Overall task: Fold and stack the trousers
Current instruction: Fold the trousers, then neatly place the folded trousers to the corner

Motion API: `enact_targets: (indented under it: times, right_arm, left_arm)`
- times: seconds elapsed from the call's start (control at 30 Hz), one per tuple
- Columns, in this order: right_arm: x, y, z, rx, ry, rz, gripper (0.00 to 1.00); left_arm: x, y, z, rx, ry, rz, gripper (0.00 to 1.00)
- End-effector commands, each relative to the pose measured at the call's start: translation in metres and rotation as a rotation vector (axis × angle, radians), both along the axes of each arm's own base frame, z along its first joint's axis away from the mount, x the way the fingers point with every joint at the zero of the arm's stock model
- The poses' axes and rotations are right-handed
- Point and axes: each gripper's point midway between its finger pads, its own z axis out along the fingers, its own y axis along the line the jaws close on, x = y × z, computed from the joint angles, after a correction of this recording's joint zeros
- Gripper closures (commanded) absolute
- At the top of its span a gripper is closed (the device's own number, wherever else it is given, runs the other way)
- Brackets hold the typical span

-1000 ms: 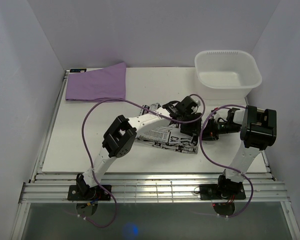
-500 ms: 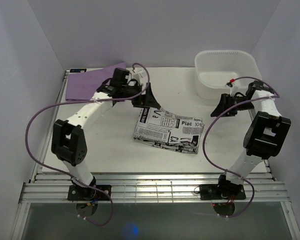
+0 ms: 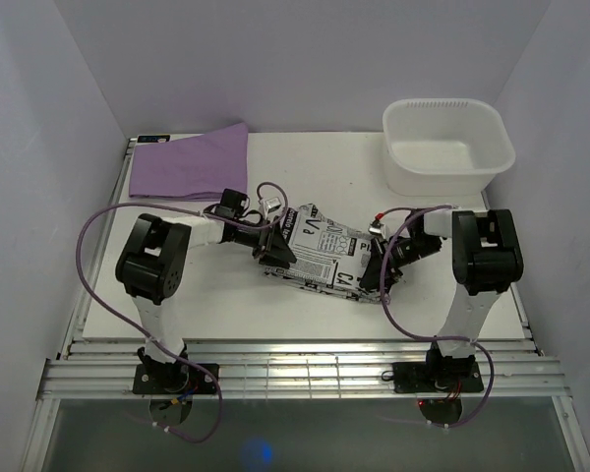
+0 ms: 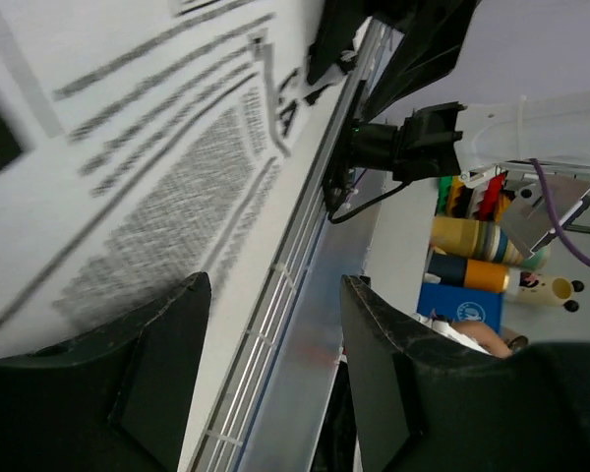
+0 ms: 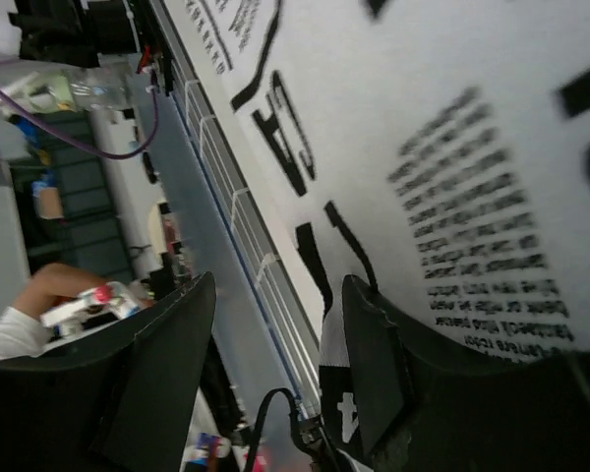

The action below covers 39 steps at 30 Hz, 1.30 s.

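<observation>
**Item 1: trousers**. Soft fabric, white with black newspaper print of headline letters and blocks of small text. Folded into a flat, roughly oblong bundle on the white table, near and left of the basin, well apart from it. The long axis runs crosswise on the table and is slightly skewed. The end away from the basin lies a little farther back, and the end below the basin sits nearer the arm bases. The edges are uneven and the top surface is gently rumpled.

**Item 2: left gripper**. At the trousers' end away from the basin. The dark, matte fingers are spread with a clear gap, and nothing is pinched. Printed cloth fills the wrist view just beyond them.

**Item 3: right gripper**. At the trousers' end below the basin. The fingers stand apart and hold nothing between them, with the cloth's edge close by one finger.

**Item 4: basin**. White plastic, rectangular with rounded corners and a slotted rim, at the far right corner of the table.

**Item 5: purple cloth**. Plain, folded flat, well to the left of the basin along the same far edge.

**Item 6: purple cables**. They loop off both arms.

**Item 7: aluminium rails**. Ribbed, at the table's near edge, on the side opposite the basin.
</observation>
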Motion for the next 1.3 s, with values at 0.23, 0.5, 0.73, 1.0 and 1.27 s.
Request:
enact_targets:
  times: [0.23, 0.5, 0.73, 1.0, 1.27]
  right_arm:
    - [0.049, -0.056, -0.065, -0.187, 0.025, -0.122, 0.50]
    - [0.083, -0.064, 0.022, -0.269, -0.211, -0.186, 0.44]
    - [0.083, -0.110, 0.043, -0.474, -0.292, -0.459, 0.37]
    - [0.071, -0.107, -0.008, -0.476, -0.225, -0.652, 0.24]
    - [0.062, -0.094, -0.048, -0.408, -0.084, -0.752, 0.20]
  left_arm:
    - [0.033, 0.035, -0.072, 0.067, 0.079, 0.150, 0.38]
    - [0.035, 0.057, -0.002, 0.184, -0.192, 0.111, 0.30]
    - [0.037, 0.102, -0.003, 0.455, -0.203, 0.394, 0.20]
    - [0.005, 0.082, -0.040, 0.269, 0.037, 0.531, 0.16]
    - [0.018, 0.057, -0.065, 0.264, 0.069, 0.534, 0.19]
